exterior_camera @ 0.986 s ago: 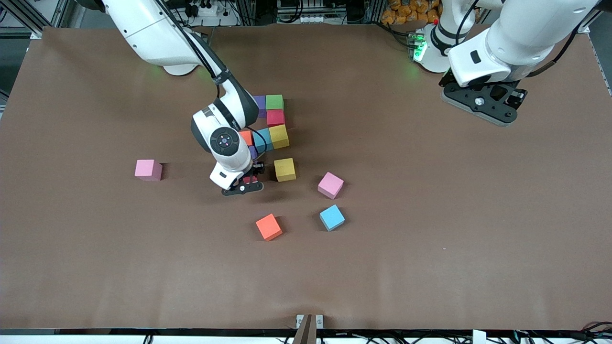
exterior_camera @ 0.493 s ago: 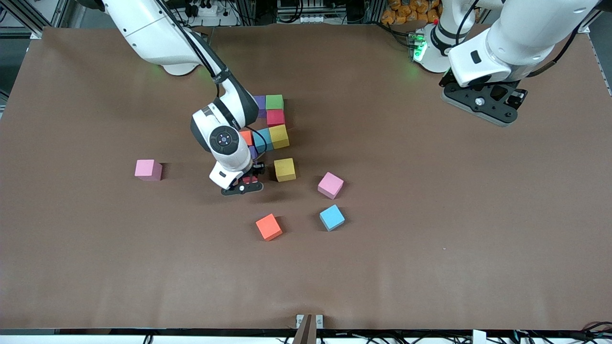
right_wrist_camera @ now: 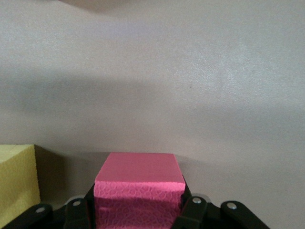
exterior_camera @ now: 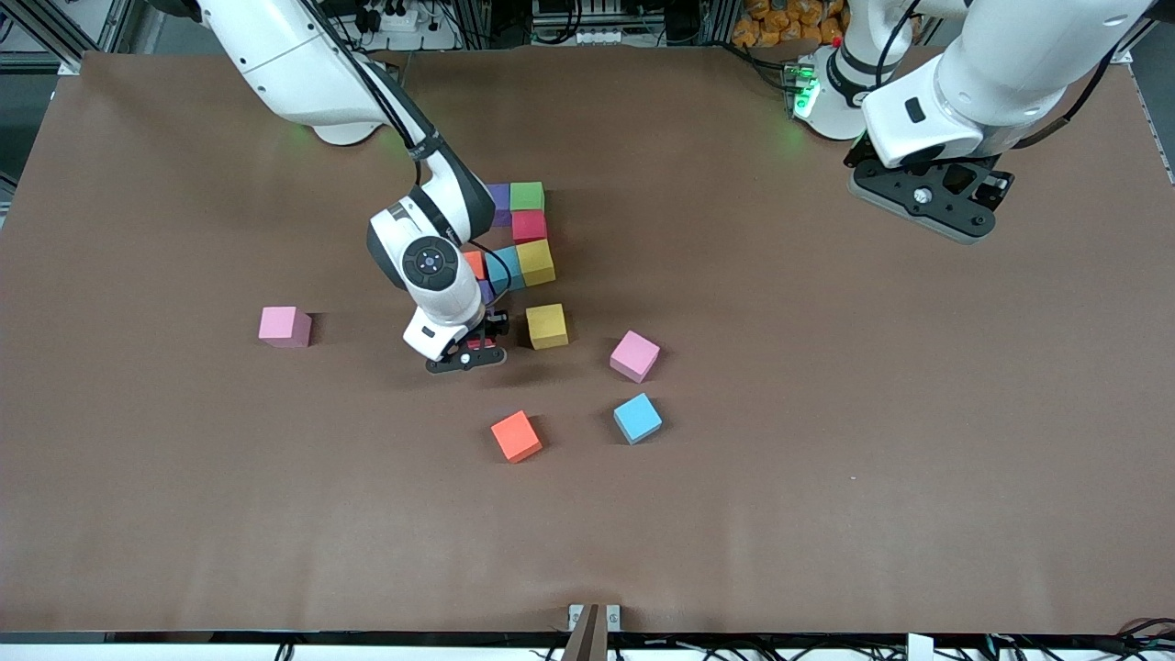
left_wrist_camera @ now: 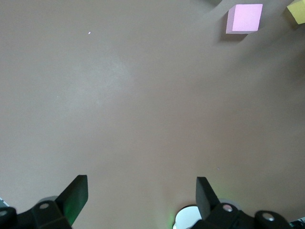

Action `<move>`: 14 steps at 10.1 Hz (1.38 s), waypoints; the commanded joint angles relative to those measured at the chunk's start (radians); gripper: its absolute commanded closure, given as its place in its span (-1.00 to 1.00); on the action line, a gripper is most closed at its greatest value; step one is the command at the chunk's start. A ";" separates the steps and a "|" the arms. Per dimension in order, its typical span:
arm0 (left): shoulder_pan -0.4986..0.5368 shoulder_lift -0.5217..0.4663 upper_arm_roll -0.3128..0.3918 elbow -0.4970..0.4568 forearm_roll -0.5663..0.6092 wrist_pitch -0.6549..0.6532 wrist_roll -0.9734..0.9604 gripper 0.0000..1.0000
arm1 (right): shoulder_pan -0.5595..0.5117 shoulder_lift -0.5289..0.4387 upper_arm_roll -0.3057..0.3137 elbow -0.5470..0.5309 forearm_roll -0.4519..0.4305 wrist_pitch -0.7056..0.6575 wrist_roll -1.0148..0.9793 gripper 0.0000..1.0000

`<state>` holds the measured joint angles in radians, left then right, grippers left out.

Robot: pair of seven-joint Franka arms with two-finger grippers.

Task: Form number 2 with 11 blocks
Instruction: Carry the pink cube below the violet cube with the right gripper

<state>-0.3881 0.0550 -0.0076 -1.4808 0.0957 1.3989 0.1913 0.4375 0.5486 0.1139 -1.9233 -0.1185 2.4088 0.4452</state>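
Front view hides part of the work: the right arm's white wrist covers several cubes of the unfinished number 2 [exterior_camera: 516, 240], so only some of its matte foam blocks can be counted; a purple cube [exterior_camera: 498, 203] and a green cube [exterior_camera: 527, 196] sit side by side at the end nearest the robots' bases, a red cube [exterior_camera: 529, 226] and a yellow cube [exterior_camera: 535, 262] follow below the green one, and a light blue cube [exterior_camera: 502, 267] and an orange cube [exterior_camera: 472, 263] run from the yellow one toward the right arm's end of the table, with a sliver of another purple one just nearer the camera; the figure's long axis runs from the bases toward the front camera.

The right gripper [exterior_camera: 473, 350] is low at the near end of that figure, and its load is barely visible from the front; the right wrist view shows it clamped halfway on a pinkish-red foam cube [right_wrist_camera: 139, 190], one finger on each side face, with a loose yellow foam cube [exterior_camera: 547, 325] just beside it, cut off at that picture's edge; whether the held cube touches the brown table cover [exterior_camera: 826, 386] cannot be told.

Loose on the table, nearer the camera, lie a pink cube [exterior_camera: 634, 355], a light blue cube [exterior_camera: 637, 418] and an orange cube [exterior_camera: 516, 436], each turned askew; another pink cube [exterior_camera: 285, 326] lies well apart toward the right arm's end.

The left gripper [left_wrist_camera: 142, 191] waits near its base over bare table, jaws fully spread and holding nothing.
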 commanded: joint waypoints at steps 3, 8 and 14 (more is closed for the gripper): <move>0.006 0.008 -0.003 0.025 -0.011 -0.020 -0.004 -1.00 | 0.007 -0.029 -0.002 -0.039 -0.016 0.009 0.044 -0.31; 0.008 0.008 0.000 0.025 -0.030 -0.020 -0.006 -1.00 | 0.007 -0.029 -0.002 -0.037 -0.018 0.009 0.044 -1.00; 0.021 0.008 0.000 0.023 -0.031 -0.020 -0.004 -1.00 | -0.008 -0.099 -0.002 -0.023 -0.016 -0.010 0.044 -1.00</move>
<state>-0.3834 0.0551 -0.0054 -1.4807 0.0845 1.3989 0.1913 0.4370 0.4895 0.1087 -1.9295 -0.1202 2.4097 0.4645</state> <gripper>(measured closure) 0.000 0.000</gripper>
